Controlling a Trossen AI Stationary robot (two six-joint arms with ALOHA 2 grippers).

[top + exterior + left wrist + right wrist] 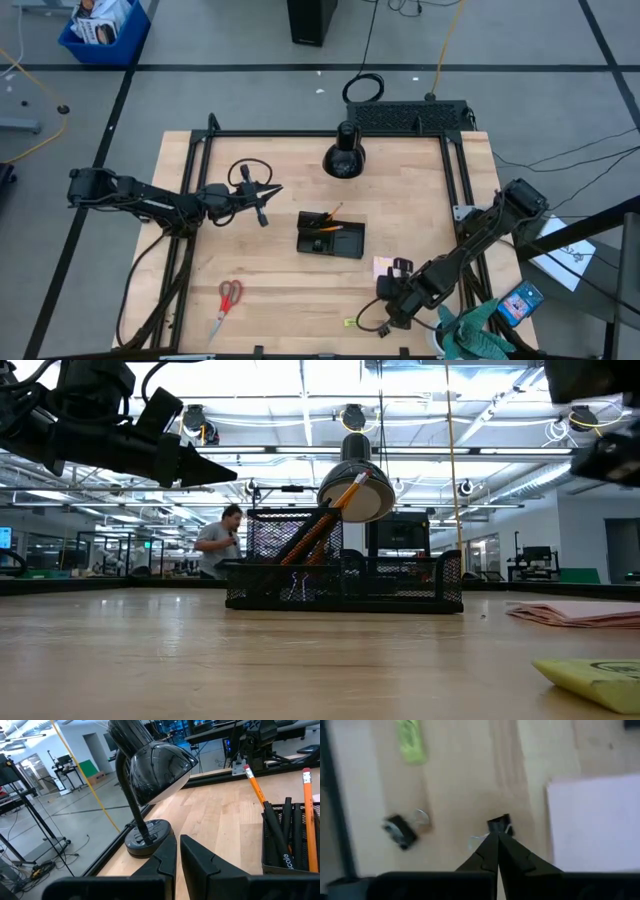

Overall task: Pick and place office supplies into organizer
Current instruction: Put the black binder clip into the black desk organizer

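On the pale wooden worktop (300, 290), the right hand (497, 836) has its fingers together, empty, near a tiny black binder clip (499, 824), so open them, grip it and lift straight, slowly, toward the black mesh organizer (331, 235).

White lettering on a dark pen (281, 851), possibly reading "scale", no other legible text

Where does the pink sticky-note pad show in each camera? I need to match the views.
High view: pink sticky-note pad near the front right, just right of the organizer.
Low view: flat at the right edge, right of the organizer.
Left wrist view: not in it.
Right wrist view: pale sheet beside the shut right gripper.
Shared landmark: the yellow-green piece.
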